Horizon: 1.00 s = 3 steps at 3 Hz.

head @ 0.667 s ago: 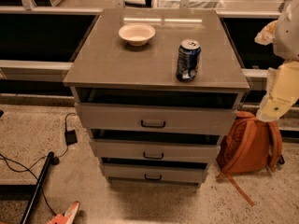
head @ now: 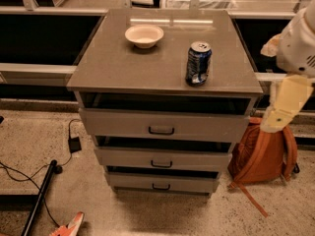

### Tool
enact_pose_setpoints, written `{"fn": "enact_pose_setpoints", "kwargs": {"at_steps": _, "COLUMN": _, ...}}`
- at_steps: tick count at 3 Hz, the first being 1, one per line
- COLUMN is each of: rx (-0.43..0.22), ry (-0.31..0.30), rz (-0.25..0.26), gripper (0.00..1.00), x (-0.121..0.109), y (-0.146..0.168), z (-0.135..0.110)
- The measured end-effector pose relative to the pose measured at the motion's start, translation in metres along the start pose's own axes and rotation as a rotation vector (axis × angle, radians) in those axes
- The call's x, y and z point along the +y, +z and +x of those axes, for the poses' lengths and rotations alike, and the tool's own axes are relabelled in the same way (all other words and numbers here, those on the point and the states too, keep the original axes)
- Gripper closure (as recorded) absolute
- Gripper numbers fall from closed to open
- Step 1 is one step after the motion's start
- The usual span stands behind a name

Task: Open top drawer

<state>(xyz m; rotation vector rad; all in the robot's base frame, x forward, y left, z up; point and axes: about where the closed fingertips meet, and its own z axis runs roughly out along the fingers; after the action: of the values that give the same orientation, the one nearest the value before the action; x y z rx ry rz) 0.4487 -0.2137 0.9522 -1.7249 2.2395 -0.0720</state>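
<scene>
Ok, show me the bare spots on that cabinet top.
The front-left of the cabinet top, in front of the bowl and left of the can, is widest. A strip lies between bowl and can. Right of the can is narrow, and the gripper hangs off that side, by the backpack.

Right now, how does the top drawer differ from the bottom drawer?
The top drawer has a taller, wider front than the bottom drawer. The top drawer sits just under the cabinet top; the bottom drawer is the lowest of the three. Both are grey with a small black centred handle. The tool hangs to the right of both, touching neither.
</scene>
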Motion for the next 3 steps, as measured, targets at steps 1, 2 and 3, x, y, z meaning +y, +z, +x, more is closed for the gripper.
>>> {"fn": "enact_pose_setpoints", "kwargs": {"at_steps": 1, "rx": -0.007, "ry": -0.066, "rz": -0.015, "gripper": 0.00, "x": 0.009, "y": 0.052, "z": -0.003}}
{"fn": "enact_pose_setpoints", "kwargs": {"at_steps": 2, "rx": -0.062, "ry": -0.116, "rz": -0.058, "gripper": 0.00, "x": 0.027, "y": 0.126, "z": 0.010}}
{"fn": "enact_pose_setpoints", "kwargs": {"at_steps": 3, "rx": -0.194, "ry": -0.145, "rz": -0.105, "gripper": 0.00, "x": 0.038, "y": 0.155, "z": 0.021}}
